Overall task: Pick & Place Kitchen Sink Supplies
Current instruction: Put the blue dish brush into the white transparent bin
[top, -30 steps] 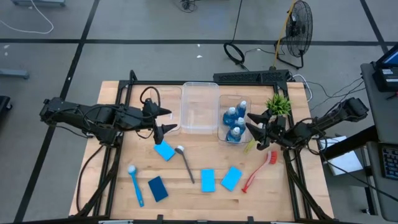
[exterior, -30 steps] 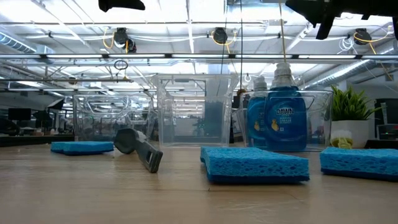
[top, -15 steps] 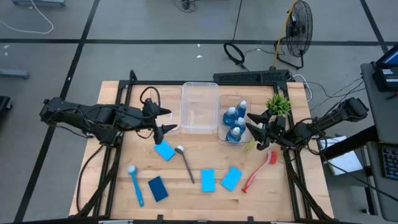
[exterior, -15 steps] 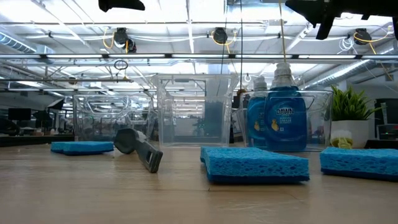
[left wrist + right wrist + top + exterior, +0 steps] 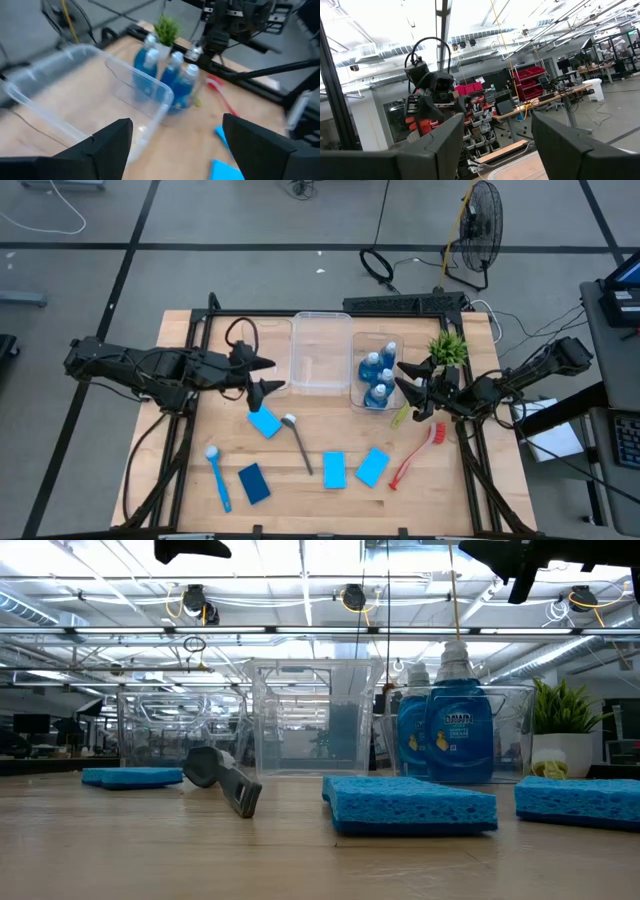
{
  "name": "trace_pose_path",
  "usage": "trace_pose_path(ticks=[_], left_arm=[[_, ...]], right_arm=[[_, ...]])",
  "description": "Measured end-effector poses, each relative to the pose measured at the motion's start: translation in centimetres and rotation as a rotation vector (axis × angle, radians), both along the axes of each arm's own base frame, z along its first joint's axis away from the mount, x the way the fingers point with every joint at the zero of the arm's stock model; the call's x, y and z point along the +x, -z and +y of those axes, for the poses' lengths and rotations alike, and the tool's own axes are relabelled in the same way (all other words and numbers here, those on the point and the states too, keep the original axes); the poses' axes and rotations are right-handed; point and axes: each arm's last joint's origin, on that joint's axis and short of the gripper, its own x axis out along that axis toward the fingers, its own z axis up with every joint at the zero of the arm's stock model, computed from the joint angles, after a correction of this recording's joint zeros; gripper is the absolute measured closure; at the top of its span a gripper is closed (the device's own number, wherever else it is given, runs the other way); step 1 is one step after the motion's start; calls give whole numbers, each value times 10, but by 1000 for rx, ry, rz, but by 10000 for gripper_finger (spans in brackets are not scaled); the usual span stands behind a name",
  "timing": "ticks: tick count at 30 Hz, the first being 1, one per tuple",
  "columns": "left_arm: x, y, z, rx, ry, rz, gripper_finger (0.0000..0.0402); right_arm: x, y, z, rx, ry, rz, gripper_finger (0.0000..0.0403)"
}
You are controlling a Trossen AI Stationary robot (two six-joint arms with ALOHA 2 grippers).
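Hovering left gripper [image 5: 264,375], right gripper [image 5: 412,390], both agape

Around my wooden table [image 5: 230,455] lies grey floor [image 5: 250,220] crossed by dark lines; a standing fan [image 5: 478,210] waits behind, bright ceiling lights [image 5: 300,585] overhead.

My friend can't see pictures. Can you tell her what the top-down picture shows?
Two dark robot arms reach in over a wooden table, the left tool and right tool both open and empty. Blue bottles stand in a clear bin; sponges and brushes lie scattered in front.
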Motion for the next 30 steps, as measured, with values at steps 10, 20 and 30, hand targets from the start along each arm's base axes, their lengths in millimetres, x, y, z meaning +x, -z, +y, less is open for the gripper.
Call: trace_pose_path(ticks=[10,20,30], left_arm=[[1,16,-28,-254,-44,62,74],[-1,41,-56,-408,-191,178,91],[-12,66,-74,-588,-344,379,89]], right_arm=[[0,0,0,-1,0,3,185],[0,1,0,-4,0,8,183],[2,5,1,-22,0,54,181]])
